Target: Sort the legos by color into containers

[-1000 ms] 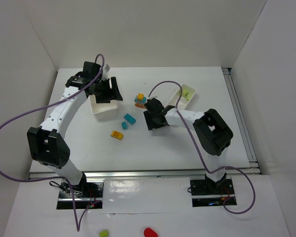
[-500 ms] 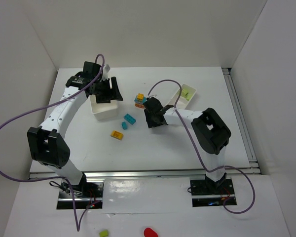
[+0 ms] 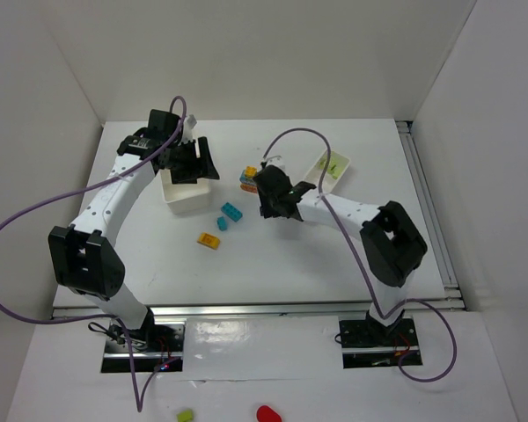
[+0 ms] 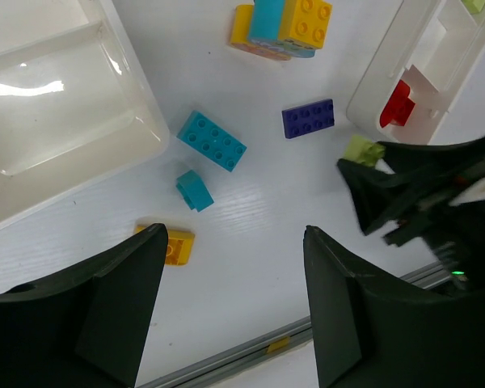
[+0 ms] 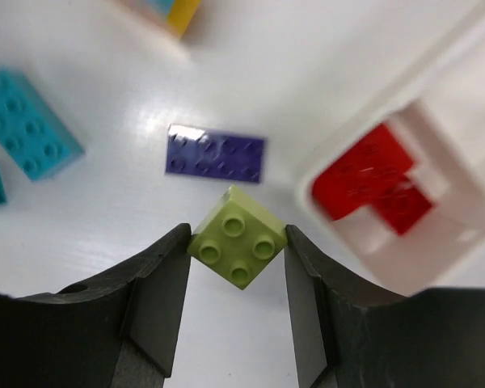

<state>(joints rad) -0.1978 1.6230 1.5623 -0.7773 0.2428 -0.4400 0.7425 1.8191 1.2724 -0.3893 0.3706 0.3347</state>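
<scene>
Right wrist view showed me the right gripper (image 5: 235,271) clamped on a lime brick (image 5: 237,245) just beside the divided tray (image 5: 461,178), which held red bricks (image 5: 372,186); the left gripper (image 4: 233,242) hung, fingers apart, near the small box (image 4: 65,129).

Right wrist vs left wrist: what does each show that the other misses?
Right wrist only: the lime brick touching both pads of the right gripper. Left wrist only: the squarish box, the yellow brick, the open left gripper. Both: lime brick, purple brick, long cyan brick, red bricks in the divided tray.
</scene>
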